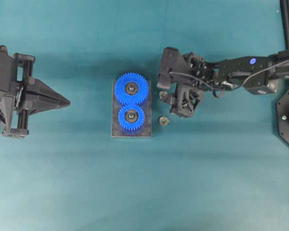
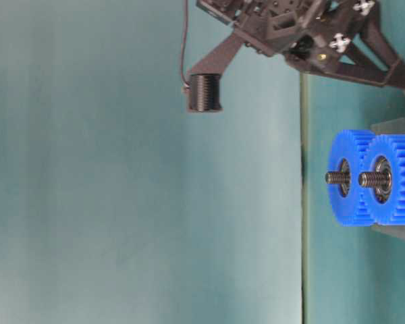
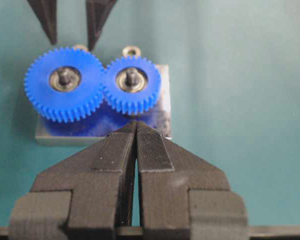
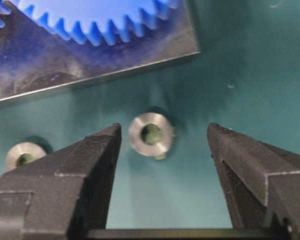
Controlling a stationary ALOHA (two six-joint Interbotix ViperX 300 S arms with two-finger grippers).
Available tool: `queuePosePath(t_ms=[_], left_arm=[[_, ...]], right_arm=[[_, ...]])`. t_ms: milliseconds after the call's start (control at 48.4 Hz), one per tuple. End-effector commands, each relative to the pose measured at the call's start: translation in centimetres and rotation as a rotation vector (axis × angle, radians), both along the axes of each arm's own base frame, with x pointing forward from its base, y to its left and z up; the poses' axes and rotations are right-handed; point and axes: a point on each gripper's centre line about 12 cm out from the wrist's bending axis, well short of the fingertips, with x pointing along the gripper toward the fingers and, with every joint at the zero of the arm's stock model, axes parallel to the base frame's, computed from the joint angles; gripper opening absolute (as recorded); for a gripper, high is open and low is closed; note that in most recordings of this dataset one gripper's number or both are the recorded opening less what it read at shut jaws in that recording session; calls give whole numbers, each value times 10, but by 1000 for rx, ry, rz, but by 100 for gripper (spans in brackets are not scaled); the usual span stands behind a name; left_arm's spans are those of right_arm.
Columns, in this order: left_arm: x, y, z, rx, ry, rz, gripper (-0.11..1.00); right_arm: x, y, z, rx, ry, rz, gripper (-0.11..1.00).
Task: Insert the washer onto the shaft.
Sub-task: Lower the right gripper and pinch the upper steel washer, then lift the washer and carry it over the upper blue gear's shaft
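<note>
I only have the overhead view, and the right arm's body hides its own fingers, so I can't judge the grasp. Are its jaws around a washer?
Observer: Yes. In the right wrist view the right gripper is open, and a washer lies flat on the table between its fingers, touched by neither.
Operator: Are the shafts free to take it?
Observer: In the table-level view both threaded shafts stick out bare beyond the blue gears.
Operator: And the left gripper?
Observer: The left wrist view shows the left gripper shut on nothing, pointing at the gear plate.
</note>
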Motion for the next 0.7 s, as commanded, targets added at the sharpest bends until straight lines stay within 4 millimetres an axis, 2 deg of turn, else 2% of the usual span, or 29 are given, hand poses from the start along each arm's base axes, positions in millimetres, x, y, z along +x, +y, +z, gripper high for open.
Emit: queuePosePath(t_ms=[0, 310, 434, 517, 641, 683], left_arm=[[3, 0, 12, 2, -35, -3, 0], [3, 0, 11, 1, -34, -2, 0], [3, 0, 12, 2, -35, -3, 0], [3, 0, 12, 2, -37, -3, 0], [3, 0, 12, 2, -37, -3, 0], [3, 0, 12, 2, -35, -3, 0]], right_arm=[[5, 4, 4, -5, -15, 18, 70], [5, 5, -4, -3, 8, 22, 69], [4, 4, -6, 0, 17, 18, 64], [3, 5, -7, 2, 31, 19, 56], [2, 5, -5, 6, 38, 17, 31], [2, 4, -5, 5, 35, 16, 31]])
